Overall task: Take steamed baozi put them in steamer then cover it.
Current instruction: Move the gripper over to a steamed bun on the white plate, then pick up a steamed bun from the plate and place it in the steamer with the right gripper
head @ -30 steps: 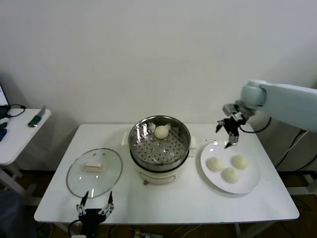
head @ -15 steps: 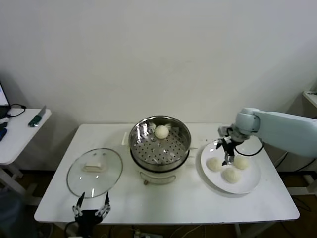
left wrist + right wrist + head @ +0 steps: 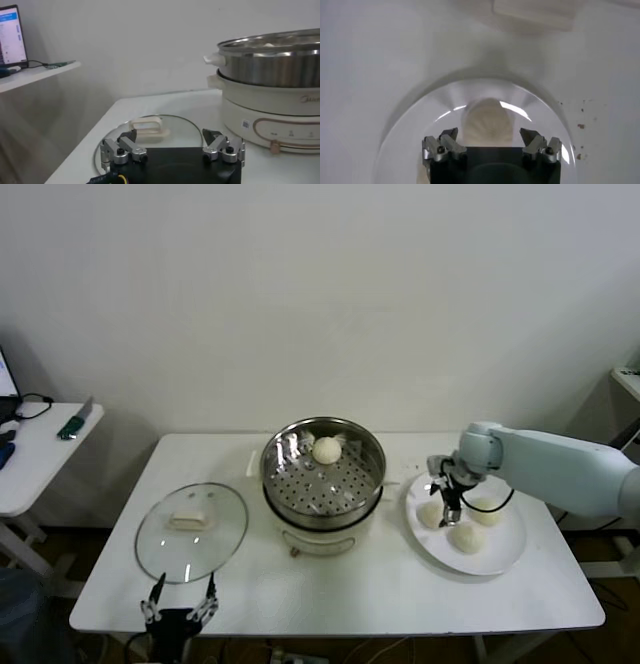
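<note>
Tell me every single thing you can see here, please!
baozi: one, off-white, inside the steamer
baozi: three, off-white, on the plate
steamer: one, shiny steel on a white pot base, table middle
cover: one, clear glass, flat on the table left of the steamer
plate: one, white, right of the steamer
table: one, white
side table: one, white, far left
left gripper: open, at the near table edge by the cover
right gripper: open, just over the plate's baozi

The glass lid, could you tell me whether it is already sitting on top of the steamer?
No: in the head view the glass lid lies flat on the table to the left of the steamer, which is uncovered.
</note>
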Tool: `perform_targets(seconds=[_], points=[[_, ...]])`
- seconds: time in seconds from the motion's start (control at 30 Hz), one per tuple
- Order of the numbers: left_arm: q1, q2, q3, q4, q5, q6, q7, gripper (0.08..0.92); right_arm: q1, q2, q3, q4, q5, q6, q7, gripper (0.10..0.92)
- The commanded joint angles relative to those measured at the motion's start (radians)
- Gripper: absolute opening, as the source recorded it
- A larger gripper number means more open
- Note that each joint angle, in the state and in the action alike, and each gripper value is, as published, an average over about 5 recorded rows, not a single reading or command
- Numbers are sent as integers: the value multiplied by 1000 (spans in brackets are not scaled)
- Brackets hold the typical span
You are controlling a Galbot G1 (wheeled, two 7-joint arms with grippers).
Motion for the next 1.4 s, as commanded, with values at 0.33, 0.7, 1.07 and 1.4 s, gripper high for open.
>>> perform_targets(seconds=[0.33,0.7,1.07,1.4], points=[[-3,3,-4,5,-1,-5,-1,823,-67,25,45,-73,-37,-11,3,787],[0,-2,-6,0,-1,-7,-2,823,-80,31,84,-88,-46,5,-14,681],[-4,-11,2,-6,-1,-6,-5,823,262,-46,-111,87,91,36,-63,670],[-8,-5,4,-19,-7,-3,-6,823,749,29,-344,248,331,58,-154,670]])
